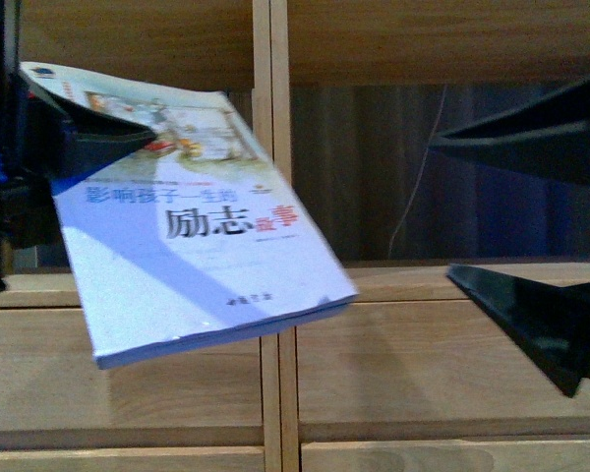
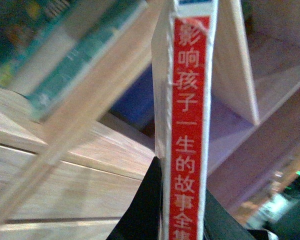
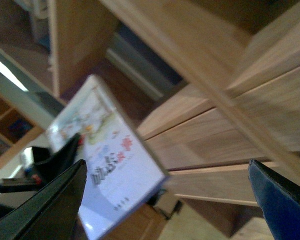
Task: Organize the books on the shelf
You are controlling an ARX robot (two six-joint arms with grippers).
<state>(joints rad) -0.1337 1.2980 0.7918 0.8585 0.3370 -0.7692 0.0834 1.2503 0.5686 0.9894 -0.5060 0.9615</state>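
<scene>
My left gripper [image 1: 128,138] is shut on the thin paperback [image 1: 192,231], holding it tilted in the air before the light-wood shelf [image 1: 423,364], left of the central upright divider [image 1: 272,59]. In the left wrist view the black fingers [image 2: 140,210] clamp the paperback's red-and-white spine [image 2: 190,125]. The teal book [image 2: 75,45] with greyish pages lies blurred against a shelf board. My right gripper [image 1: 442,206] is open and empty in front of the right cubby. In the right wrist view its gripper [image 3: 165,200] stands wide apart, with the paperback [image 3: 110,165] beside one finger.
A thin white cable [image 1: 418,187] hangs in the dark right cubby. Plain drawer fronts [image 1: 128,374] run below the cubbies. The shelf boards and drawers [image 3: 230,125] fill most of the right wrist view.
</scene>
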